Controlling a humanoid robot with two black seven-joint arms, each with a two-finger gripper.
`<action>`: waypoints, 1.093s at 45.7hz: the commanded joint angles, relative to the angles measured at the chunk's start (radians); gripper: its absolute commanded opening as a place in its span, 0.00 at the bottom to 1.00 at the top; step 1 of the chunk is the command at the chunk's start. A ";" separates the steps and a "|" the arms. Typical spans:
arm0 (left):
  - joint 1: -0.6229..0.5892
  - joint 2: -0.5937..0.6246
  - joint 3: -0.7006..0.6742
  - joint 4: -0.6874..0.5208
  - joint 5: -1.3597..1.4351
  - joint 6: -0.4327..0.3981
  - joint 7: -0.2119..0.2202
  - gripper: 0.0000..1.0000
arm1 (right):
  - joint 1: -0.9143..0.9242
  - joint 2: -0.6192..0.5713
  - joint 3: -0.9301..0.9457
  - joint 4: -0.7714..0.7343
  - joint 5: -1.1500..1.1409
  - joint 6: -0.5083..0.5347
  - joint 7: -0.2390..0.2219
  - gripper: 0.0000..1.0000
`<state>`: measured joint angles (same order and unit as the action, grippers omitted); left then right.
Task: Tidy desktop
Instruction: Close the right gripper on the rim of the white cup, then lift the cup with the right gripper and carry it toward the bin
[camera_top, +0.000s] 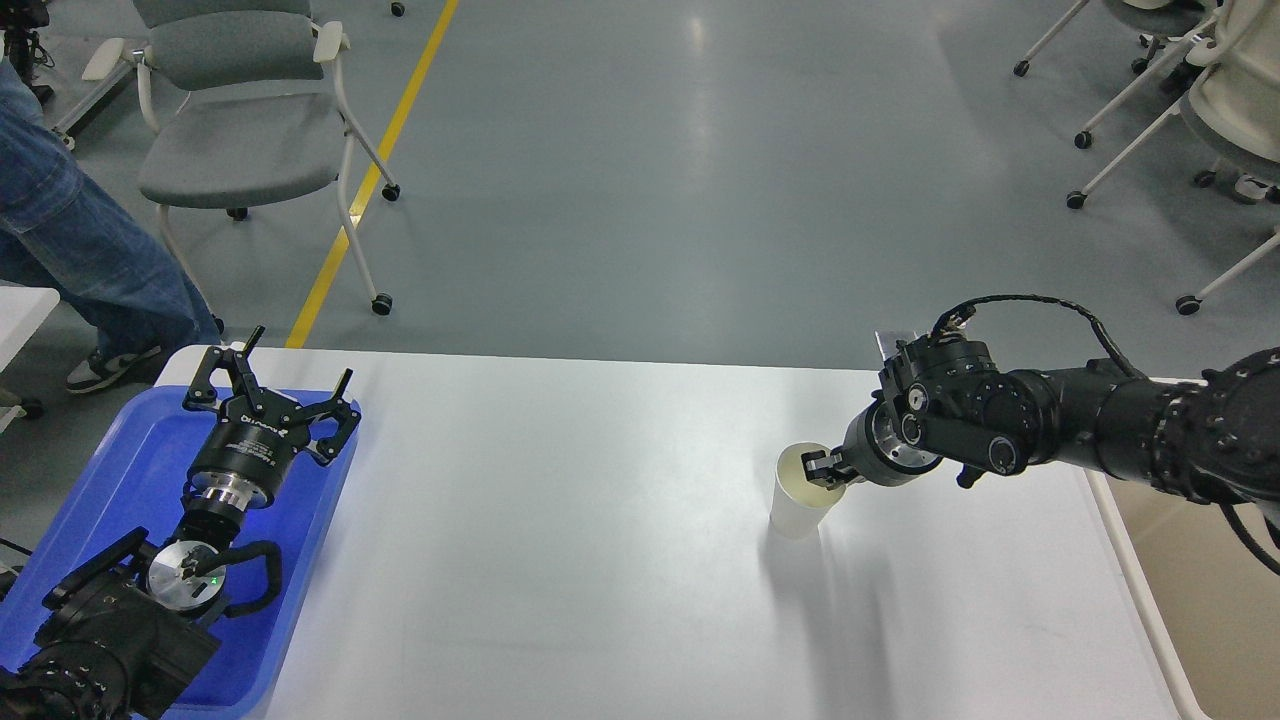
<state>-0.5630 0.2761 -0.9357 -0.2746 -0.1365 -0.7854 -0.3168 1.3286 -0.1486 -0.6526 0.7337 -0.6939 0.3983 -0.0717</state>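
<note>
The white desktop (560, 520) fills the lower half of the head view. A white paper cup (795, 515) stands upright on it, right of centre. My right gripper (826, 469) comes in from the right and is shut on the cup's right rim, with one finger inside the cup. My left gripper (290, 378) is open and empty, hovering over the far end of a blue plastic tray (120, 470) at the desktop's left edge.
A beige bin (1210, 600) sits just past the desktop's right edge. Beyond the far edge are a grey chair (240, 130), a person in jeans (80, 240) at the far left, and more chairs (1220, 110) at the back right.
</note>
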 joint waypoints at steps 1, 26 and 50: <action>0.000 0.000 0.000 0.000 0.000 0.000 -0.001 1.00 | 0.012 -0.017 0.002 0.013 -0.003 0.000 0.003 0.00; 0.000 0.000 0.000 0.000 0.000 0.000 0.001 1.00 | 0.320 -0.319 0.134 0.280 0.149 0.108 -0.010 0.00; 0.000 0.000 0.000 0.000 0.000 0.000 0.001 1.00 | 0.584 -0.542 0.128 0.401 0.228 0.182 -0.037 0.00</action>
<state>-0.5630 0.2761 -0.9357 -0.2745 -0.1365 -0.7854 -0.3164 1.8350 -0.6094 -0.5265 1.1050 -0.4874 0.5613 -0.0964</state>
